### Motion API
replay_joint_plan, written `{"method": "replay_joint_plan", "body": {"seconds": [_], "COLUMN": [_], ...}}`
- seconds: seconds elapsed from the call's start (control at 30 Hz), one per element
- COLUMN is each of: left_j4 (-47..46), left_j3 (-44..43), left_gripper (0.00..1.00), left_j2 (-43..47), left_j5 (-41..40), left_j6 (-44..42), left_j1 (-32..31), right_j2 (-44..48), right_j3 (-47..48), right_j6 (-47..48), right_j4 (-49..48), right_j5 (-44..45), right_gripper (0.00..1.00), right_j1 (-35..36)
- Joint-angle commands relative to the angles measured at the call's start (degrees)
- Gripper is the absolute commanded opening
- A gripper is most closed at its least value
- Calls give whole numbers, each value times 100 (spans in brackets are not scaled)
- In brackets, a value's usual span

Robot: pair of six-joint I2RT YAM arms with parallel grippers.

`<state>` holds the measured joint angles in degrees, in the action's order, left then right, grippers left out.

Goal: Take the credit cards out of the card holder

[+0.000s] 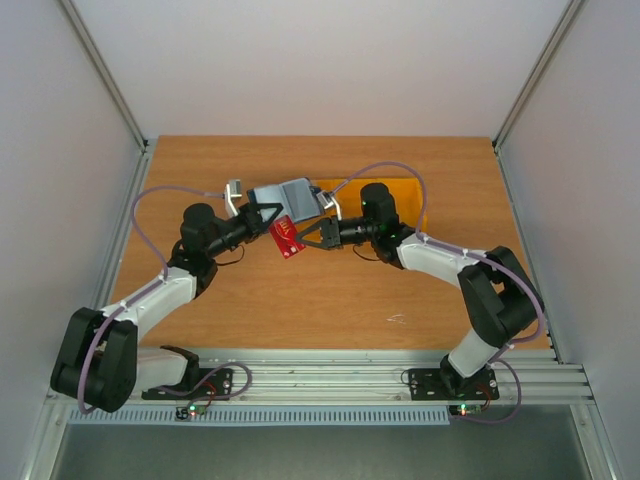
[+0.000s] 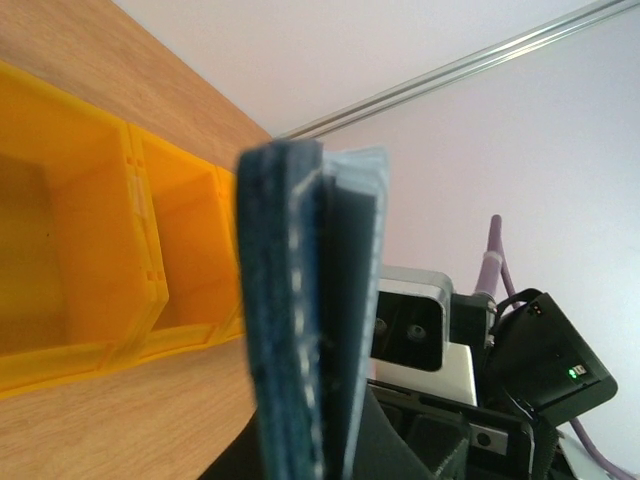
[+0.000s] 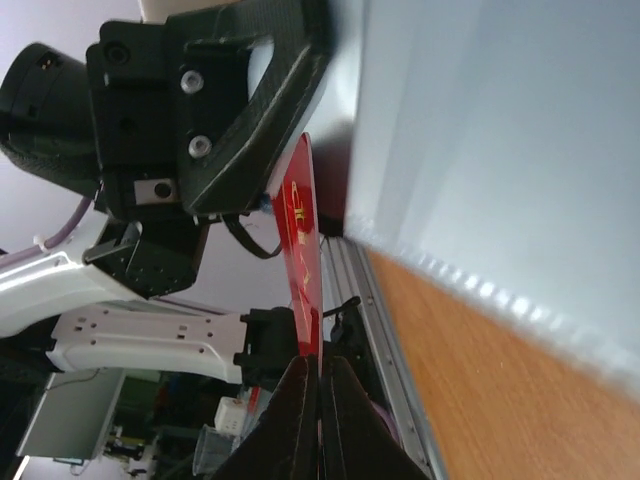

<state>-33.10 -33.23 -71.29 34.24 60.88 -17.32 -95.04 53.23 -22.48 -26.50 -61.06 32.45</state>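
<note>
The 2 arms meet over the middle of the brown wooden table point(image 1: 330, 300), each bent at the elbow near its own side and reaching inward toward the blue-grey folding fabric card holder point(image 1: 290, 197).

The left arm's white forearm rises from its folded elbow on the near left, and its wrist points right. The left gripper point(image 1: 268, 216) is clamped on the card holder's near-left edge and holds it up off the table. In the left wrist view the holder stands edge-on just in front of the camera, with its stitched dark cover and paler inner leaves side by side.

The right arm comes from its elbow on the near right, with its forearm angled left and away from its base and its wrist pointing left. The right gripper point(image 1: 303, 240) sits just below the card holder, its 2 fingers pressed together on the near end of the thin red rectangular card point(image 1: 287, 237). The card slants from the holder's lower edge down to those fingers. I cannot tell whether its far end is still tucked in a sleeve.

The orange plastic bins point(image 1: 405, 192) lie to the right of the card holder, behind the right wrist.
</note>
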Motion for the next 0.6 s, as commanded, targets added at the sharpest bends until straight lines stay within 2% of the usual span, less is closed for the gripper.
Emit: {"method": "replay_joint_plan", "body": {"seconds": [0.0,0.2,0.33,0.47,0.57], "left_j4": [-452,-405,-191,470,928], "left_j3": [-46,-19,16,27,7], "left_gripper": [0,0,0,0,0], "left_j2": [216,220,237,254,312], "left_j5": [-14,-71,-242,-774,-1065], "left_j6": [-143,-170,-334,-730,-1329], "left_j1": [13,24,58,73,84], "right_j2": [452,737,1234,1690,1632], "right_j3": [143,90,113,437,950], "right_j6": [788,1414,2114,2678,2681], "right_j4": [1122,2489,3978,5741,6845], "right_j5": [-41,-95,71,661,1371], "right_gripper": [1,1,1,1,1], "right_j1": [38,34,29,-194,-782]}}
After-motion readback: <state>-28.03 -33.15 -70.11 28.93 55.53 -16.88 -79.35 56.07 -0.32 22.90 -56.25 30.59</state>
